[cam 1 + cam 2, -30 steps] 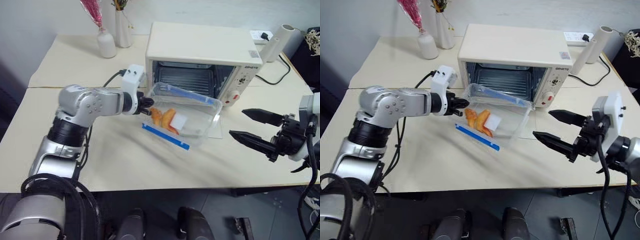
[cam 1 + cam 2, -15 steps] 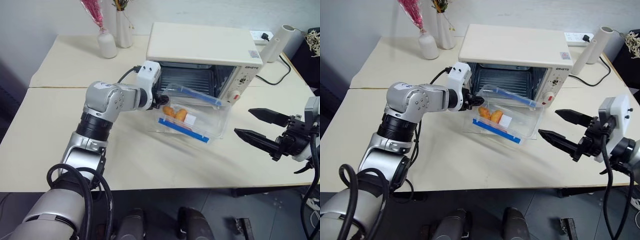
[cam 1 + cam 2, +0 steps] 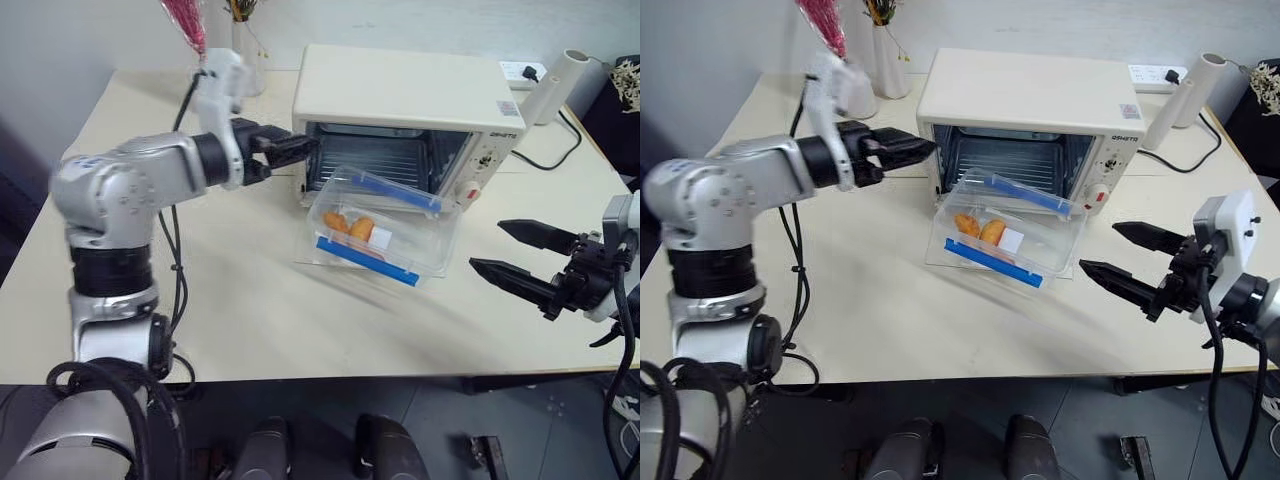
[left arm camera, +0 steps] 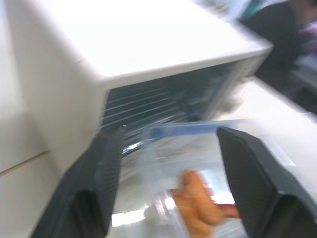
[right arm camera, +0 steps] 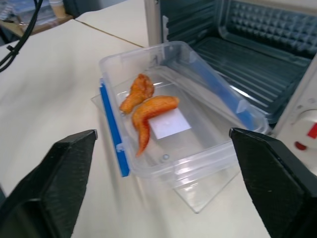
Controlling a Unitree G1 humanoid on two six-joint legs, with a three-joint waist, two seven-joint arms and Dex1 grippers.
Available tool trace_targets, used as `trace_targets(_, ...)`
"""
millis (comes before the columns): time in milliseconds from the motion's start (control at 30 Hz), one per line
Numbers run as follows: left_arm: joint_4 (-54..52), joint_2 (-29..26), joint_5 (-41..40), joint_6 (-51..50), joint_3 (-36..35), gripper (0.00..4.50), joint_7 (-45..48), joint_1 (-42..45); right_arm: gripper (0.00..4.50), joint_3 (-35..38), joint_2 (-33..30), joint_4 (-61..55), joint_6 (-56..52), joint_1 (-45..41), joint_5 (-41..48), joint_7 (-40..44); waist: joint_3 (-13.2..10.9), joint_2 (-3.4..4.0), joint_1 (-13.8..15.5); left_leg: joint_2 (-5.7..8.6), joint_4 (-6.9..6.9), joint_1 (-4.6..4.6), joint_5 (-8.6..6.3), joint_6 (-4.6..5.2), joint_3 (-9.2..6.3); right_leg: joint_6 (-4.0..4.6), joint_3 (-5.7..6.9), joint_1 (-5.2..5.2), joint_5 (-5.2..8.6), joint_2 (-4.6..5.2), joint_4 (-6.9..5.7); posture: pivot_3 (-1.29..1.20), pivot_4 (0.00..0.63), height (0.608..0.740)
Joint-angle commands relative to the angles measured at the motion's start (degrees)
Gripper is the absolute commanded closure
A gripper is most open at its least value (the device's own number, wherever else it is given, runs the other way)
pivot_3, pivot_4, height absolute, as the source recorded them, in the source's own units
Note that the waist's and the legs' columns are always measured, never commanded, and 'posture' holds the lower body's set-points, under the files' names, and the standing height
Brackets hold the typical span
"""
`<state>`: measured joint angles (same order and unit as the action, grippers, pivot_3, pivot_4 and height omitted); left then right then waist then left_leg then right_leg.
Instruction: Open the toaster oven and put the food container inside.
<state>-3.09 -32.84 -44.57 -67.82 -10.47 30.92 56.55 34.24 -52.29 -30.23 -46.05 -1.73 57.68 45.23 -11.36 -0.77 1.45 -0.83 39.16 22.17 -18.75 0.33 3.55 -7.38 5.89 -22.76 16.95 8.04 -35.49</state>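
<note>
**Container rests on the open oven door, both grippers free of it**

The toaster oven [image 3: 405, 115] stands at the back edge of the table [image 3: 230, 320], toward its right corner, with its glass door folded down flat in front of the dark, ribbed cavity. The food container [image 3: 378, 225] lies on that lowered door, just outside the mouth of the oven, slightly tilted, with its far blue clip at the opening and its near blue clip toward the table's front edge. Orange-brown fried pieces and a white square show through the clear plastic.

The left gripper [image 3: 290, 150] hangs in the air by the oven's left front corner, above and beside the container, its two black fingers parted with nothing between them. The right gripper [image 3: 515, 255] hovers over the table's right edge, well apart from the container, its fingers spread wide and empty.
</note>
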Motion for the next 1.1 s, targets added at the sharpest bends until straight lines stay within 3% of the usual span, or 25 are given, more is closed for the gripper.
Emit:
trace_targets(33,-7.2,-7.4,-6.7,1.8,1.0,2.64,18.5,-6.2,1.27,1.8,-1.2,-5.3,-1.7,1.6,5.7,0.9,0.0,0.02,-0.1,-0.01,-0.01,0.01,0.00,0.00,0.00,0.00,0.01,0.00,0.00,0.00,0.01,0.00,0.150,0.740)
trace_targets(233,-9.6,-14.7,-1.6,10.0,11.5,4.48,34.4,-14.1,3.21,-3.8,0.5,-9.0,-2.0,2.9,7.0,-1.8,0.0,-0.01,0.5,0.02,0.11,-0.04,0.02,0.03,-0.08,0.01,0.01,0.20,0.00,0.00,0.08,0.00,0.150,0.740)
trace_targets(333,-9.7,-14.5,3.2,15.6,17.1,4.50,37.3,-14.8,4.22,-7.9,0.4,-8.5,-0.8,4.1,2.4,-2.1,0.0,-0.01,0.6,0.03,0.10,-0.04,0.01,0.05,-0.09,0.01,0.00,0.21,0.00,0.00,0.14,0.00,0.150,0.740)
trace_targets(500,-3.3,-8.9,10.1,21.3,22.2,4.50,36.0,-12.0,4.22,-12.4,0.1,-3.8,2.1,4.2,-3.1,1.6,0.0,-0.01,0.8,0.05,0.10,0.00,0.00,0.09,-0.05,0.00,0.00,0.18,0.00,-0.01,0.13,0.00,0.150,0.740)
trace_targets(667,2.8,-4.3,15.3,25.8,25.2,4.50,36.1,-9.8,4.22,-20.7,0.7,4.5,5.8,-2.9,-10.9,4.3,0.0,-0.01,0.1,0.03,0.10,-0.02,0.00,0.10,-0.03,0.00,0.01,0.15,0.00,-0.02,0.08,0.00,0.150,0.740)
trace_targets(900,10.1,1.8,21.1,30.4,25.3,4.50,32.9,-7.6,4.22,-28.1,4.2,18.3,11.7,-17.8,-20.4,5.4,0.0,0.00,-0.1,0.02,0.09,0.02,0.01,0.11,0.00,0.00,0.02,0.06,0.00,-0.01,0.02,0.00,0.150,0.740)
trace_targets(1100,19.5,7.3,25.4,35.4,23.1,4.50,26.8,-3.9,4.22,-30.4,8.5,23.9,15.1,-23.6,-25.9,5.0,0.0,0.00,0.1,0.03,0.11,0.06,0.01,0.10,-0.04,-0.02,0.07,0.05,-0.01,0.00,0.01,0.00,0.150,0.740)
